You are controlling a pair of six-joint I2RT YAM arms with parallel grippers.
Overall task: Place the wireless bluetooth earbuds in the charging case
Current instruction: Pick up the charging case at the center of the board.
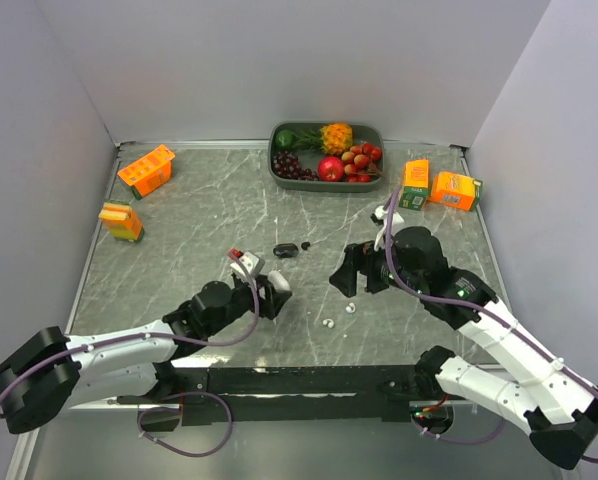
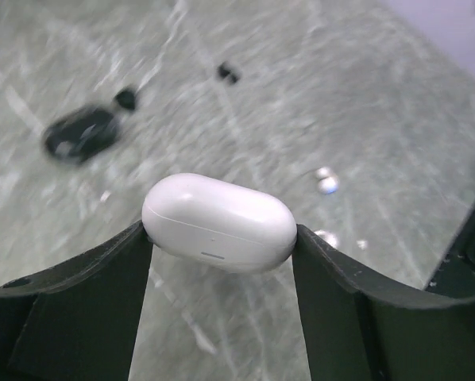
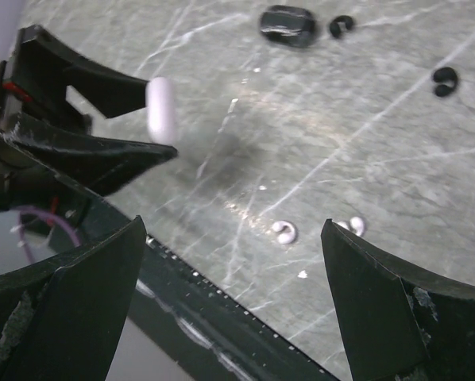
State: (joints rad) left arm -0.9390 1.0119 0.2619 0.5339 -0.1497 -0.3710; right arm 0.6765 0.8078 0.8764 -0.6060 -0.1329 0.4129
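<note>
Left gripper (image 2: pixel 220 232) clamps the shut white charging case (image 2: pixel 218 218); beside it, the gaping right gripper (image 3: pixel 233 230) hangs well clear of the tiny white earbuds (image 3: pixel 285 231).

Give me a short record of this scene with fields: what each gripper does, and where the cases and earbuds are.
left gripper: shut on the white case
white case: lid closed, pinched at both ends between the fingers
right gripper: open, holding nothing, above the white earbuds
white earbuds: two, lying loose on the table, close together, not in any case
black case: on the table, farther from the arms
black earbuds: two, loose on the table beside the black case
</note>
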